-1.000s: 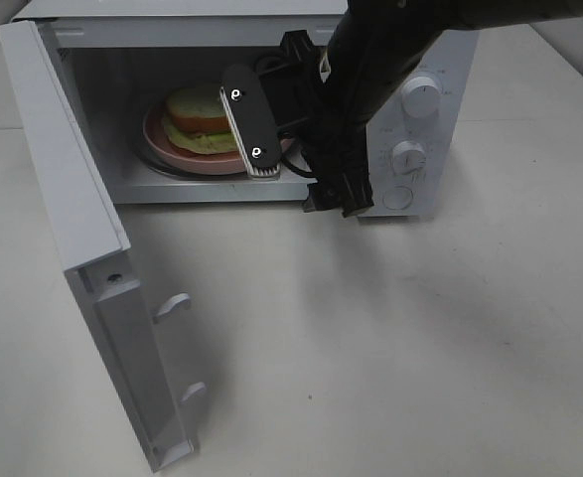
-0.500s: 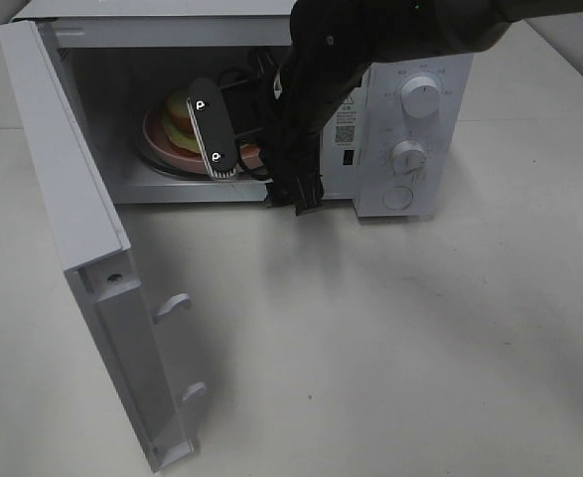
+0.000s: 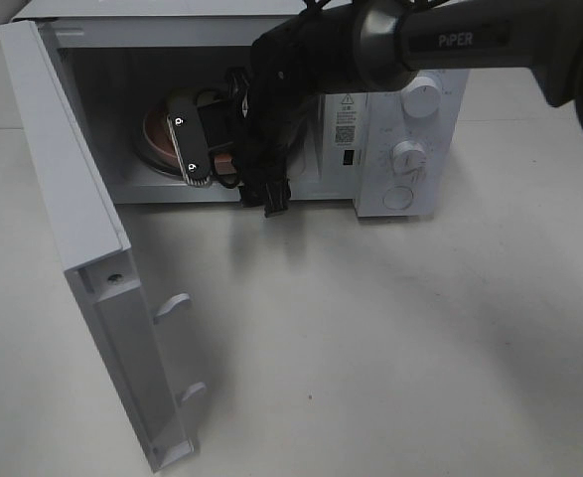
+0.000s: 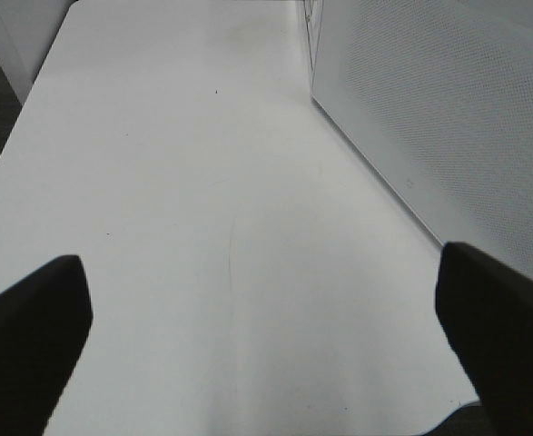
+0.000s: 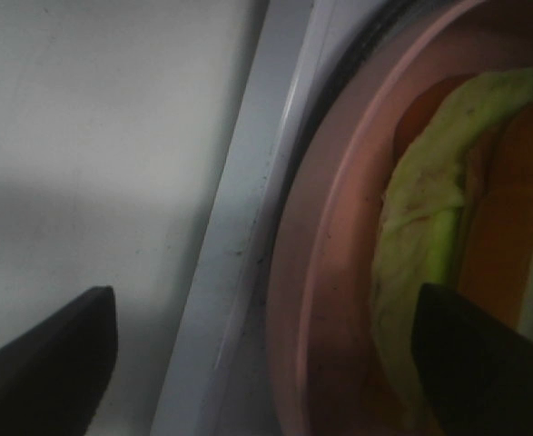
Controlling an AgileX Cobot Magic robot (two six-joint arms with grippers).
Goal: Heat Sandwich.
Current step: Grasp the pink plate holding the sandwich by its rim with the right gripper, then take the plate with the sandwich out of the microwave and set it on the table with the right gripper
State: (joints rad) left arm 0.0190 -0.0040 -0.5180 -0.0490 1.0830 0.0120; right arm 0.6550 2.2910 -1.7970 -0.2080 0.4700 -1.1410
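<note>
In the exterior high view the right end effector (image 3: 194, 149) and arm hide the sandwich and most of the plate (image 3: 152, 139). The right wrist view crops the sandwich (image 5: 448, 254), blurred. The microwave's (image 3: 390, 119) label print is illegible.

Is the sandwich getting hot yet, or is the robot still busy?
Not yet. The sandwich already sits on its pink plate inside the microwave. Right now the right gripper, fingers wide open, is at the plate's edge. The door is wide open, so closing it and turning a knob remain.
</note>
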